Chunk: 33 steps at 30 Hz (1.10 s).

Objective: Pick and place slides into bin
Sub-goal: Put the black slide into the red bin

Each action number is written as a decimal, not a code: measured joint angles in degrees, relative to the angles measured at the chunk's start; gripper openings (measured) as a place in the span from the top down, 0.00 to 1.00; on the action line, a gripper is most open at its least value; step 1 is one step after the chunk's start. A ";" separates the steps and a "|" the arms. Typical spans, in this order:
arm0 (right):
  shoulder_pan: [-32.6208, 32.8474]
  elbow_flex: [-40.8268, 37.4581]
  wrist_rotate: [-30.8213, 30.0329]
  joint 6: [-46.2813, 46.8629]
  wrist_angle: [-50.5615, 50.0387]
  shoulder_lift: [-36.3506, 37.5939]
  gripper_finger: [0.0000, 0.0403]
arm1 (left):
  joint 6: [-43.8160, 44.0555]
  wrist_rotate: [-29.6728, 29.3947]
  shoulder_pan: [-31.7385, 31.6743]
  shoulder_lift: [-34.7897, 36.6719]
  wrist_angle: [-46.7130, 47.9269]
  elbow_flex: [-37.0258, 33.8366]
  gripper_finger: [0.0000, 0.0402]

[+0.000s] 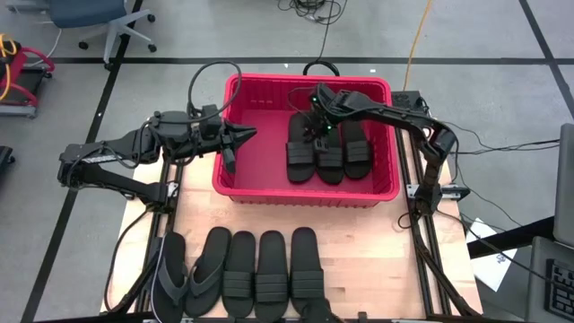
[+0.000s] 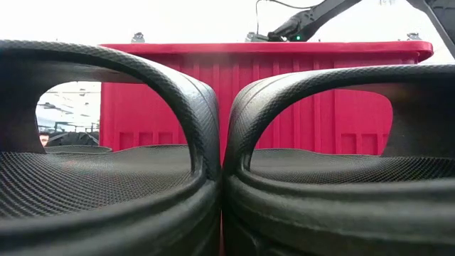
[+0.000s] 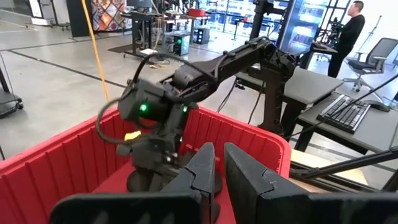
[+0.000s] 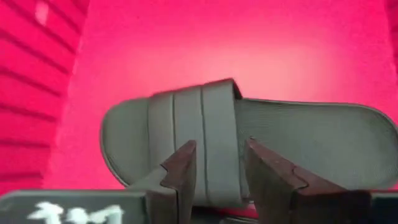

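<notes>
Three slides lie side by side in the red bin, five more wait on the wooden counter. The right pincer stands apart just above a ribbed strap; rising now, a finger could catch this rubber band, I think. The left pincer, together, hangs above the slotted plastic wall

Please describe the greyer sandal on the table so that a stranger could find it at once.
Start at the red bin; five sandals lie in a row on the wooden table in front of it. The grey flip-flop is the outermost one on the left arm's side. It is paler than its black neighbours and has a thin thong strap.
</notes>
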<state>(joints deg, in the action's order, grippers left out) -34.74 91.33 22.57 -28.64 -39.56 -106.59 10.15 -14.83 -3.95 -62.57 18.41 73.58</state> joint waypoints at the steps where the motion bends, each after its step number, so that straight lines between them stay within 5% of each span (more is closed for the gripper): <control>1: -0.01 0.00 0.60 2.00 0.12 0.60 0.71 | -0.32 0.00 0.00 0.00 0.00 0.00 0.92; 8: 0.64 -0.07 19.89 9.77 2.15 7.91 0.88 | -2.10 0.19 0.00 0.32 0.06 -0.02 0.92; 13: 3.90 -0.23 31.96 16.51 10.56 14.98 0.98 | -5.06 10.85 0.10 2.83 -5.49 -0.10 0.92; 16: 7.46 -3.53 32.85 22.50 19.84 19.71 0.98 | -8.44 15.15 0.90 4.82 -8.46 -0.02 0.93; 21: 15.48 -16.71 21.00 34.66 41.44 27.79 1.00 | -11.13 19.68 1.33 6.71 -12.14 -2.88 0.99; 25: 21.25 -28.63 7.63 43.64 55.79 32.81 1.00 | -7.72 24.39 0.25 7.16 -25.59 -11.52 0.99; 33: 30.16 -38.14 -9.71 45.53 53.15 45.17 1.00 | 0.20 28.36 1.10 13.06 -43.74 -28.17 1.00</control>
<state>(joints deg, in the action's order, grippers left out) -4.59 53.19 12.87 16.89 13.59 -61.43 10.35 13.53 -2.85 -49.50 -25.33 45.41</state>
